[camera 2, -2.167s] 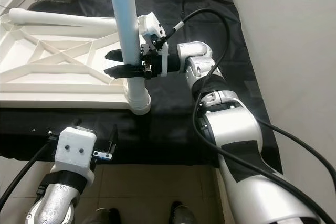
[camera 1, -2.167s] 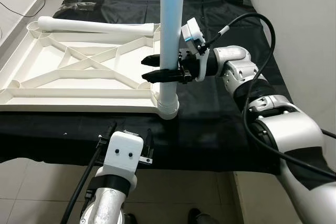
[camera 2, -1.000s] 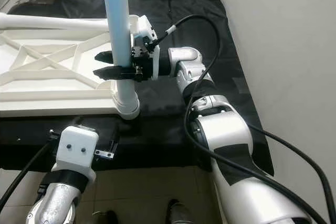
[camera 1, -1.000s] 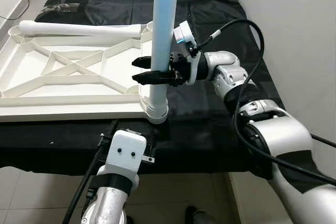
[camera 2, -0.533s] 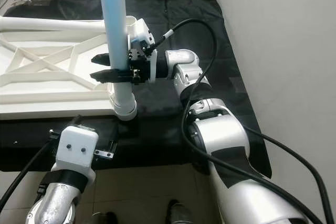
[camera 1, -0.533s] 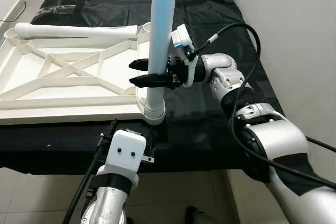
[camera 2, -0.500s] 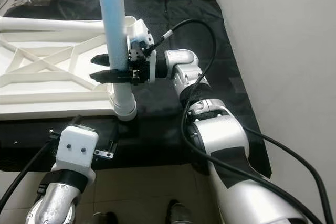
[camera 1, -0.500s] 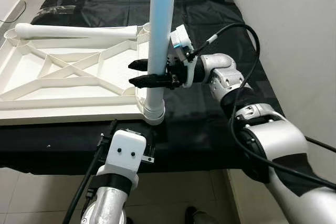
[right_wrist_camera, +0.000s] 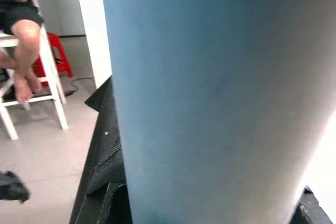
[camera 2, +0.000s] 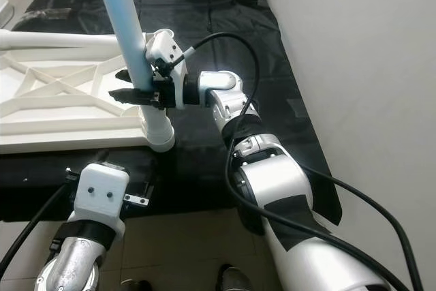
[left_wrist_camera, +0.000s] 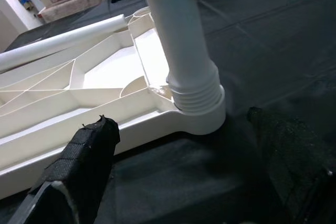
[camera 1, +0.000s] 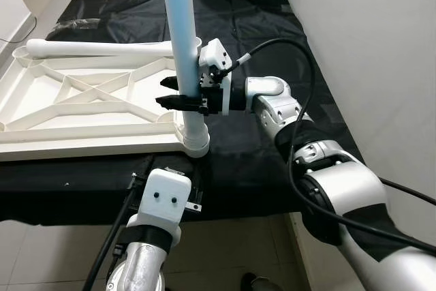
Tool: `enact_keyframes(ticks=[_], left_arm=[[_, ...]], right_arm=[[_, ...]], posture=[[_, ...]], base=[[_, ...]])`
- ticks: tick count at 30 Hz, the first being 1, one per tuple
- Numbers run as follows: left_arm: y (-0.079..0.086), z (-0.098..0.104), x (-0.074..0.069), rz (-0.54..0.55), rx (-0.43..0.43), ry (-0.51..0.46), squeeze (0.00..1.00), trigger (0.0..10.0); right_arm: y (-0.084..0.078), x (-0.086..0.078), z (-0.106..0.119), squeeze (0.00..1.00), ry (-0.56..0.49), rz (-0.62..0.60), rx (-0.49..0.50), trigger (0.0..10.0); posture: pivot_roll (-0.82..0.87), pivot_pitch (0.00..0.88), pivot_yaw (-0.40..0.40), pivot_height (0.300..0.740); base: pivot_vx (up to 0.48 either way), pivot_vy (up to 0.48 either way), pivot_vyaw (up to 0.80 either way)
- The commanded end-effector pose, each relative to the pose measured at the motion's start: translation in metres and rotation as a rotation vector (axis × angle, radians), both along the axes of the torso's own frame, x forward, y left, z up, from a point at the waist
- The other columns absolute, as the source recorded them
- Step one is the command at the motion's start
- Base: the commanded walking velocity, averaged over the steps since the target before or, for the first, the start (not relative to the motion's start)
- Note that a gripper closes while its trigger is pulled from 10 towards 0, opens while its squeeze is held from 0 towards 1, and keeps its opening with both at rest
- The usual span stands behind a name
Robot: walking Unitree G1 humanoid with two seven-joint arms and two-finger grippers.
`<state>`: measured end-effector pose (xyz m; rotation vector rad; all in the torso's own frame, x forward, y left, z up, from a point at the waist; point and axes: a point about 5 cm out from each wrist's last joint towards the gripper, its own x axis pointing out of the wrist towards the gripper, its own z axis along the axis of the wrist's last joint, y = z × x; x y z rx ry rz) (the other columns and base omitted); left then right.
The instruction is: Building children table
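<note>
Currently right hand (camera 1: pixel 178 101) is clamped low on upright leg (camera 1: pixel 181 46), seated in tabletop (camera 1: pixel 82 110) near-right corner socket. Leg looks rigid, light, smooth plastic; likely slippery. Left hand (camera 1: pixel 163 183) fingers apart, idle.

A white tabletop (camera 1: pixel 82 110) lies upside down on black cloth, its ribbed underside up. A pale blue leg (camera 1: pixel 182 46) stands in its near corner socket, slightly tilted. Another white leg (camera 1: pixel 102 49) lies along the far edge.
</note>
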<state>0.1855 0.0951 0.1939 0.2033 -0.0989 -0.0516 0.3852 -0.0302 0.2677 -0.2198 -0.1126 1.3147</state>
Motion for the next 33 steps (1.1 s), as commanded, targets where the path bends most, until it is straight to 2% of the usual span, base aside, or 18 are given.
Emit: enact_keyframes(ticks=[1,2,3,4,5,8,11,13,22,25,30,32,33], left_arm=[[-0.007,-0.002,0.002,-0.025,-0.026,0.005,0.0,10.0],[-0.006,-0.002,0.002,-0.022,-0.023,0.002,0.0,10.0],[-0.006,-0.002,0.002,-0.022,-0.023,0.002,0.0,10.0],[-0.005,-0.002,0.003,-0.019,-0.021,-0.002,0.0,10.0],[-0.005,-0.002,0.003,-0.019,-0.021,-0.002,0.0,10.0],[-0.004,0.0,0.004,-0.017,-0.014,-0.01,0.0,10.0],[-0.003,0.001,0.005,-0.014,-0.011,-0.015,0.0,10.0],[-0.001,0.002,0.006,-0.008,-0.003,-0.022,0.0,10.0],[0.003,0.003,0.009,0.001,0.0,-0.03,0.0,10.0],[0.005,0.003,0.01,0.005,0.006,-0.032,0.0,10.0],[0.005,0.003,0.01,0.005,0.008,-0.032,0.0,10.0],[0.005,0.002,0.011,0.007,0.011,-0.032,0.0,10.0],[0.005,0.002,0.011,0.007,0.011,-0.032,0.0,10.0]], right_arm=[[-0.012,0.006,-0.051,0.0,0.157,-0.204,-0.12,10.0],[-0.018,0.012,-0.052,0.0,0.158,-0.343,-0.086,10.0],[-0.018,0.012,-0.052,0.0,0.158,-0.343,-0.086,10.0],[-0.024,0.017,-0.053,0.0,0.175,-0.45,-0.051,10.0],[-0.024,0.017,-0.053,0.0,0.175,-0.45,-0.051,10.0],[-0.035,0.023,-0.054,0.0,0.191,-0.617,0.018,10.0],[-0.04,0.025,-0.054,0.0,0.183,-0.678,0.059,10.0],[-0.049,0.027,-0.055,0.0,0.163,-0.787,0.114,10.0],[-0.049,0.027,-0.06,0.0,0.16,-0.93,0.166,10.0],[-0.037,0.023,-0.066,0.0,0.109,-0.963,0.154,10.0],[-0.031,0.022,-0.068,0.0,0.102,-0.988,0.132,10.0],[-0.028,0.022,-0.068,0.0,0.098,-1.131,0.136,10.0],[-0.028,0.022,-0.068,0.0,0.098,-1.131,0.136,10.0]], posture=[[0.1,0.25,-0.023,0.74],[0.1,0.244,-0.024,0.74],[0.1,0.244,-0.024,0.74],[0.1,0.242,-0.023,0.74],[0.1,0.242,-0.023,0.74],[0.1,0.236,-0.021,0.74],[0.1,0.233,-0.02,0.74],[0.1,0.233,-0.02,0.74],[0.1,0.229,-0.016,0.74],[0.1,0.23,-0.013,0.74],[0.1,0.23,-0.013,0.74],[0.1,0.227,-0.017,0.74],[0.1,0.227,-0.017,0.74]], base=[[0.0,0.0,0.0],[0.0,0.0,0.0],[0.0,0.0,0.0],[0.0,0.0,0.0],[0.0,0.0,0.0],[0.0,0.0,0.0],[0.0,0.0,0.0],[0.0,0.0,0.0],[0.0,0.0,0.0],[0.0,0.0,0.0],[0.0,0.0,0.0],[0.0,0.0,0.0],[0.0,0.0,0.0]])
